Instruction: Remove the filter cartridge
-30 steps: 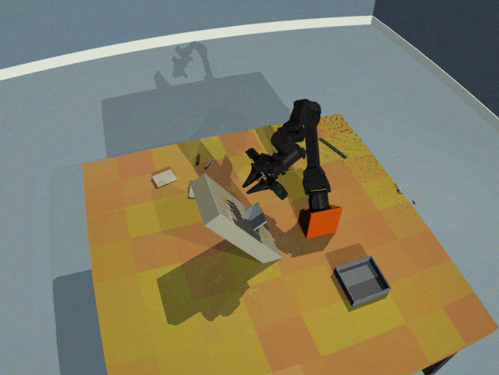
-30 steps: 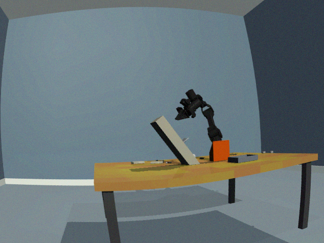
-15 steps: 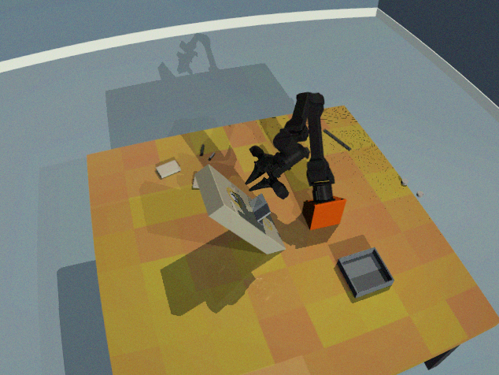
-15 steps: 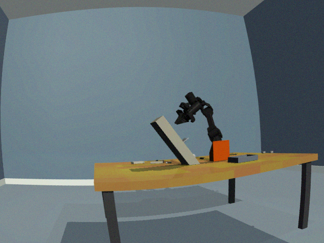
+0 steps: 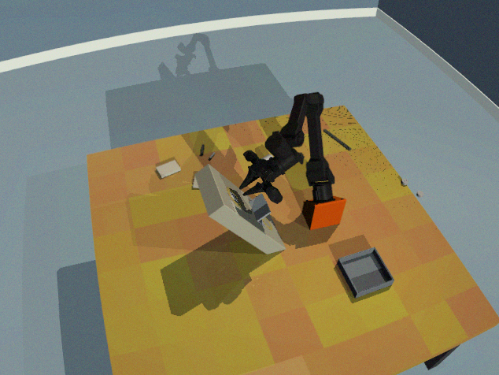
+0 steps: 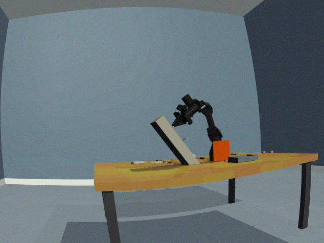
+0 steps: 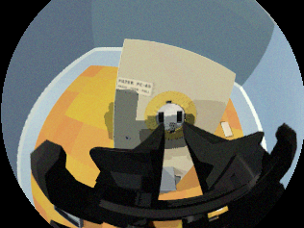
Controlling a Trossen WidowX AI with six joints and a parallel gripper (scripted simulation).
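The service panel (image 5: pixel 238 230) (image 6: pixel 170 134) (image 7: pixel 178 66) leans back on the table, pale beige. In the wrist view the round filter cartridge (image 7: pixel 170 114) sits in it inside a yellow ring, light grey with two dark slots left and right on its face. My gripper (image 5: pixel 242 191) (image 6: pixel 172 125) (image 7: pixel 172 126) is partly open and empty, its two pointed fingertips apart in front of the panel's upper part. In the wrist view they appear just below the slots; contact cannot be seen there. The grey tray (image 5: pixel 372 289) (image 6: pixel 241 159) stands empty, right of the panel.
A grey flap (image 5: pixel 261 207) (image 6: pixel 185 140) (image 7: pixel 167 179) sticks out from the panel below the cartridge. The orange block (image 5: pixel 327 213) (image 6: pixel 221 150) is at the arm's base. A white block (image 5: pixel 168 168) (image 6: pixel 137 162) lies behind the panel, and a dark rod (image 5: pixel 337 139) lies at the far right.
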